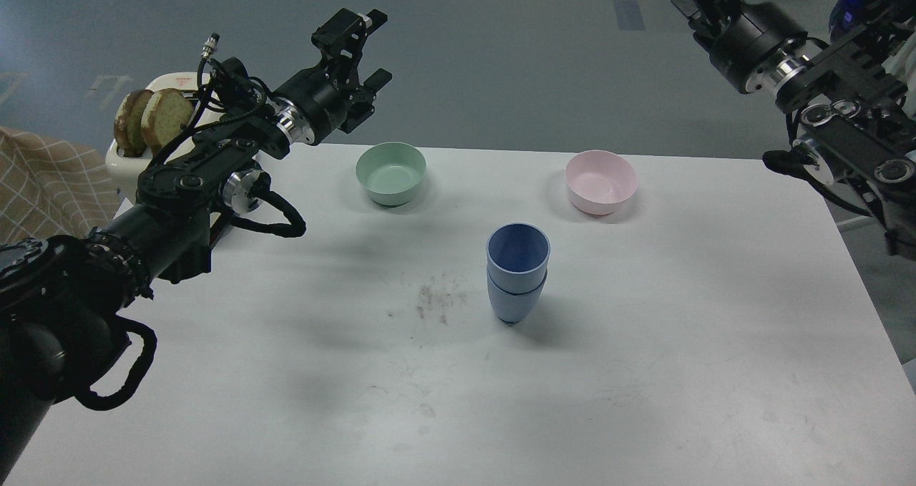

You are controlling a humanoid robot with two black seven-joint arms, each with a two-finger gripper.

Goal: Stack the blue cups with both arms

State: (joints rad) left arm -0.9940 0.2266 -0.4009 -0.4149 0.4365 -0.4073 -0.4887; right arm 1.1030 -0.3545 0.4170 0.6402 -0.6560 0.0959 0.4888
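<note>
The two blue cups (pixel 517 275) stand nested, one inside the other, upright in the middle of the white table (pixel 644 371). The upper cup (pixel 518 251) shows its darker blue inside. The lower cup (pixel 511 305) rests on its narrow base. My left gripper (pixel 368 49) is raised above the table's far left edge, well away from the cups, open and empty. My right arm's far end (pixel 705 3) is at the top right, high above the table; its fingers run past the top edge and cannot be told apart.
A green bowl (pixel 391 171) and a pink bowl (pixel 600 180) sit behind the cups. A white toaster with bread slices (pixel 152 114) stands at the far left beside a checked cloth (pixel 43 178). A dark smudge (pixel 433 301) marks the table left of the cups.
</note>
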